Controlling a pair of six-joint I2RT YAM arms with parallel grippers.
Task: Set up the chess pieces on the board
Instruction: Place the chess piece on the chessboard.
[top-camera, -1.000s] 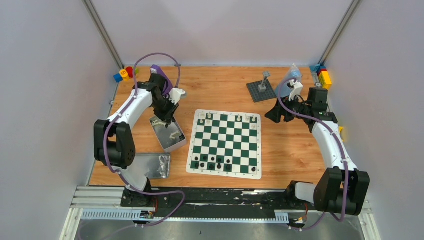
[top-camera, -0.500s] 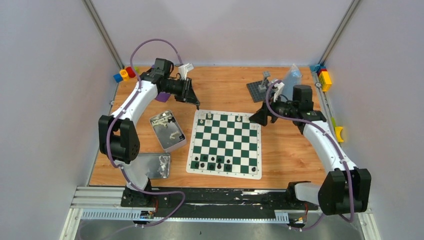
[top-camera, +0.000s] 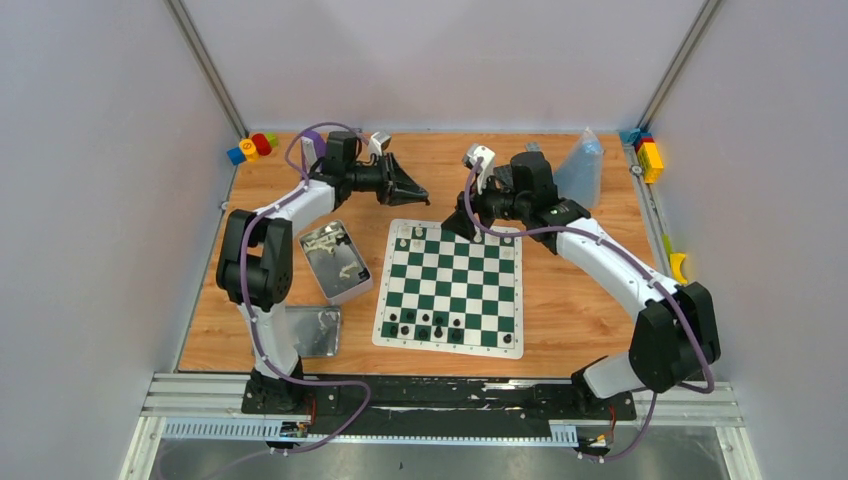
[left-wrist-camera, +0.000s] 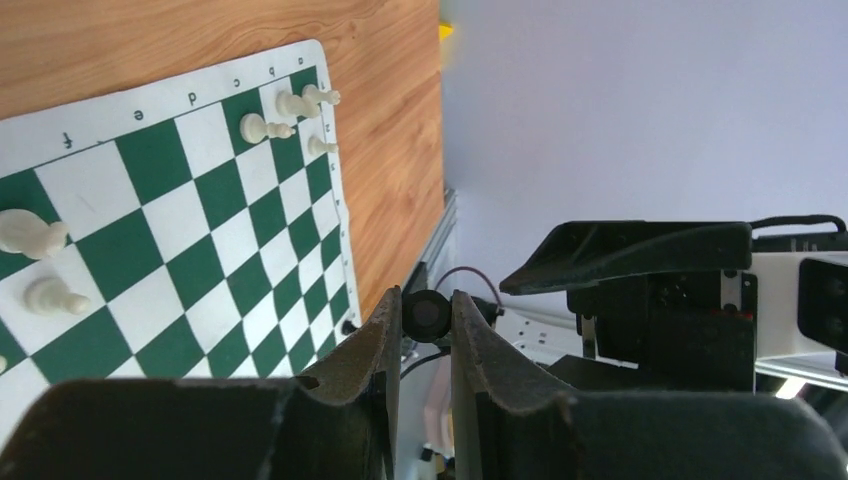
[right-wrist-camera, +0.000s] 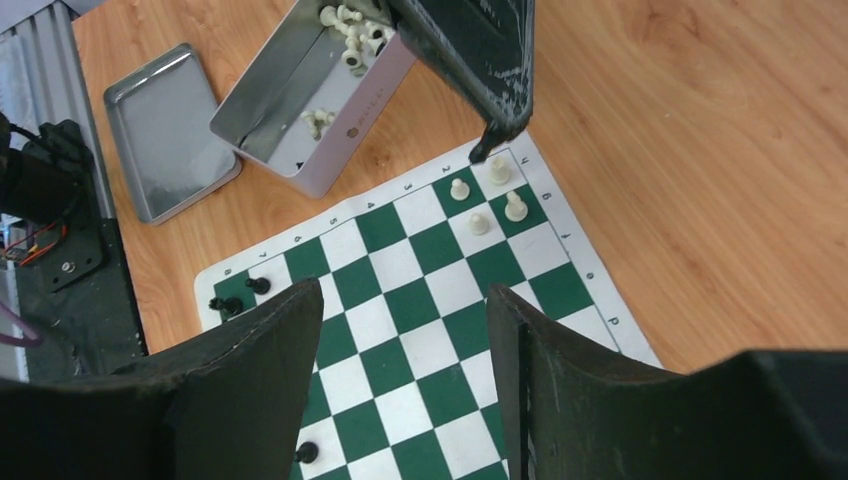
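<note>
My board (top-camera: 450, 285) lies mid-table, with pieces (right-wrist-camera: 515, 206) along its far and near rows. Left of it sits the tin (top-camera: 337, 262), more pieces in it. The lid (top-camera: 305, 332) lies before the tin, at the table's (top-camera: 580, 300) near-left corner. Blocks (top-camera: 250, 148) sit in both far corners, and a bag (top-camera: 583, 165) lies near the right ones.

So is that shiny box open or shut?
Open. The tin is uncovered; its lid lies beside it, and white pieces show inside.

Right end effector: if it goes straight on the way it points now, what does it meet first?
Probably the board: the open right end effector points down at bare middle squares. Its height above them is unclear.
</note>
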